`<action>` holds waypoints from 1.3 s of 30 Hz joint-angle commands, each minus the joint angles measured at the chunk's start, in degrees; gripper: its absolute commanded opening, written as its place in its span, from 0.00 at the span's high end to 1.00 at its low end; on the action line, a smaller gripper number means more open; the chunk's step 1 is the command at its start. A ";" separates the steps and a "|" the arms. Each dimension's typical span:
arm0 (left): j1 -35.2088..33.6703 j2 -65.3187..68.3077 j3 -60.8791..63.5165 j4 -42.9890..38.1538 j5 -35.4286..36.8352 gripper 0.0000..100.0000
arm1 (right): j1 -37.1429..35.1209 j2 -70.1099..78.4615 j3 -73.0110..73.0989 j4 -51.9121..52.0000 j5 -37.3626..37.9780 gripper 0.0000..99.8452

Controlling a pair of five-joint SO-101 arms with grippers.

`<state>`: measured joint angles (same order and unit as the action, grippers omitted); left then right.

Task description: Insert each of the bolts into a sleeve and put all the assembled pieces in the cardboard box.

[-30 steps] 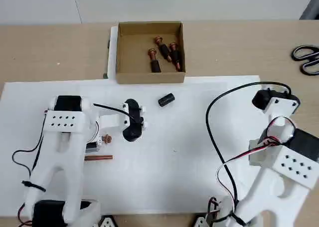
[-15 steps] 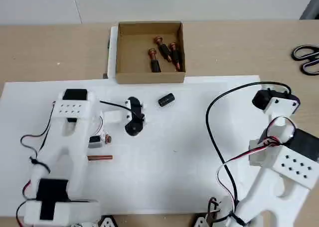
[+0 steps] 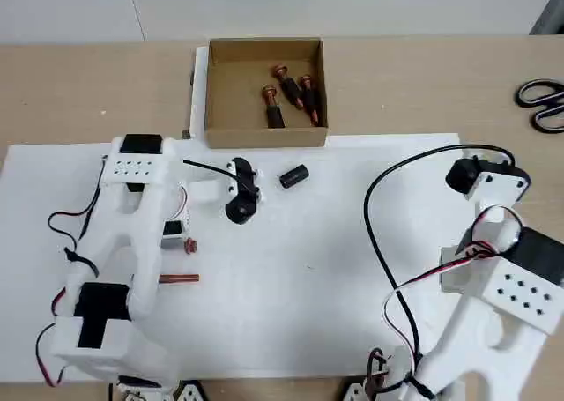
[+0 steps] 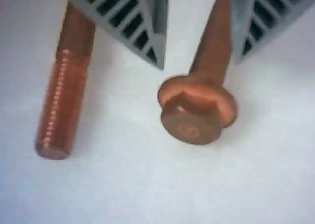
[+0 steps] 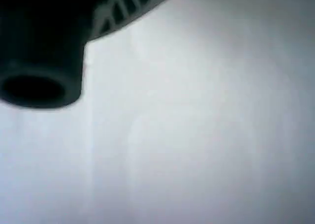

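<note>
Left tool [image 4: 199, 59], nearer the cardboard box [image 3: 264, 137] than before, astride a bolt [image 4: 197, 111].

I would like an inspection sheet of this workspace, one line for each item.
Surface: white sheet on a wooden table.
Job's things: cardboard box holding three assembled pieces; loose sleeve on the sheet; first bolt and second bolt lying apart.
Clutter: scissors on the table.
Grippers: left claw open around the first bolt; right claw shut on the held sleeve.
Cables: black cable looping by the right arm.
Surroundings: pale surface behind the table.
</note>
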<state>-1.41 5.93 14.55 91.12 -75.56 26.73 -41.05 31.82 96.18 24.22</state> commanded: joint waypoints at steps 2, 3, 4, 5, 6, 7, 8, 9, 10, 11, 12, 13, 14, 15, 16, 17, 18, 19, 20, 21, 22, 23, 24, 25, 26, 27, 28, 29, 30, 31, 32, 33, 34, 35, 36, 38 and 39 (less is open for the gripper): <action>0.00 -0.35 -2.24 1.32 -9.05 0.91 | 0.66 -1.63 -0.18 0.04 0.53 1.00; 0.00 -0.35 -2.24 1.67 -9.05 0.91 | 0.66 -1.63 -0.18 0.04 0.53 1.00; 0.00 -0.35 -2.24 2.02 -9.05 0.91 | 0.66 -1.63 -0.18 0.04 0.53 1.00; 0.00 -0.18 -2.24 2.02 -9.05 0.91 | 0.66 -1.63 -0.18 0.04 0.53 1.00; 0.00 0.09 -2.24 2.02 -9.05 0.91 | 0.66 -1.63 -0.18 0.04 0.53 1.00; 0.00 0.18 -2.07 2.02 -9.05 0.91 | 0.66 -1.63 -0.18 0.04 0.53 1.00; 0.00 0.18 -1.98 2.02 -9.05 0.91 | 0.66 -1.63 -0.18 0.04 0.53 1.00; 0.00 0.26 -1.89 2.02 -9.05 0.91 | 0.66 -1.63 -0.18 0.04 0.53 1.00; 0.00 0.26 -1.89 2.02 -9.05 0.91 | 0.66 -1.63 -0.18 0.04 0.53 1.00; 0.00 0.26 -1.89 2.02 -9.14 0.91 | 0.66 -1.63 -0.18 0.04 0.53 1.00; 0.00 0.26 -1.89 1.93 -9.41 0.91 | 0.66 -1.63 -0.18 0.04 0.53 1.00; -0.09 0.26 -1.80 1.93 -9.93 0.91 | 0.66 -1.63 -0.18 0.04 0.53 1.00; -0.09 0.26 -1.54 1.85 -10.20 0.91 | 0.66 -1.63 -0.18 0.04 0.53 1.00; -0.09 0.26 -0.84 1.49 -10.20 0.91 | 0.66 -1.63 -0.18 0.04 0.53 1.00; -0.09 0.26 -0.13 1.14 -10.29 0.91 | 0.66 -1.63 -0.18 0.04 0.53 1.00; -0.09 0.26 0.75 0.53 -10.29 0.91 | 0.66 -1.63 -0.18 0.04 0.53 1.00; 0.00 0.26 1.71 -0.35 -10.29 0.91 | 0.66 -1.63 -0.18 0.04 0.53 1.00; 0.00 0.26 2.59 -1.41 -10.29 0.91 | 0.66 -1.63 -0.18 0.04 0.53 1.00; 0.00 0.26 3.30 -2.20 -10.29 0.91 | 0.66 -1.63 -0.18 0.04 0.53 1.00; 0.00 0.26 3.91 -2.73 -10.29 0.91 | 0.66 -1.63 -0.18 0.04 0.53 1.00; 0.09 0.26 4.35 -2.90 -10.29 0.91 | 0.66 -1.63 -0.18 0.04 0.53 1.00; 0.18 0.26 4.44 -2.90 -10.29 0.91 | 0.66 -1.63 -0.18 0.04 0.53 1.00; 0.18 0.26 4.44 -2.90 -10.29 0.91 | 0.66 -1.63 -0.18 0.04 0.53 1.00; 0.18 0.26 4.44 -2.90 -10.29 0.91 | 0.66 -1.63 -0.18 0.04 0.53 1.00; 0.18 0.26 4.44 -2.90 -10.29 0.91 | 0.66 -1.63 -0.18 0.04 0.53 1.00; 0.18 0.35 4.44 -2.90 -10.29 0.91 | 0.66 -1.63 -0.18 0.04 0.53 1.00; 0.18 0.35 4.44 -2.90 -10.29 0.91 | 0.66 -1.63 -0.18 0.04 0.53 1.00; 0.18 0.62 4.44 -2.90 -10.29 0.92 | 0.66 -1.63 -0.18 0.04 0.53 1.00; 0.18 1.41 4.35 -2.90 -10.29 0.93 | 0.66 -1.63 -0.18 0.13 0.53 1.00; 0.18 2.55 4.00 -2.90 -10.29 0.95 | 0.66 -1.63 -0.18 0.13 0.53 1.00; 0.18 4.04 3.82 -3.08 -10.29 0.96 | 0.66 -1.63 -0.18 0.22 0.53 1.00; 0.18 5.71 3.38 -3.52 -10.29 0.98 | 0.66 -1.63 -0.18 0.31 0.53 1.00; 0.18 7.38 2.86 -3.52 -10.29 0.99 | 0.66 -1.63 -0.18 0.40 0.53 1.00; 0.18 8.88 2.07 -3.43 -10.11 0.99 | 0.66 -1.63 -0.18 0.48 0.53 1.00; 0.18 10.11 1.19 -3.16 -9.93 0.99 | 0.66 -1.63 -0.18 0.48 0.53 1.00; 0.18 12.04 -0.40 -2.20 -9.93 0.99 | 0.66 -1.63 -0.18 0.57 0.53 1.00; 0.18 12.66 -1.27 -1.58 -9.93 0.99 | 0.66 -1.63 -0.18 0.57 0.53 1.00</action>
<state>-1.23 13.67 14.20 88.92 -75.82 26.73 -41.05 31.82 96.18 24.22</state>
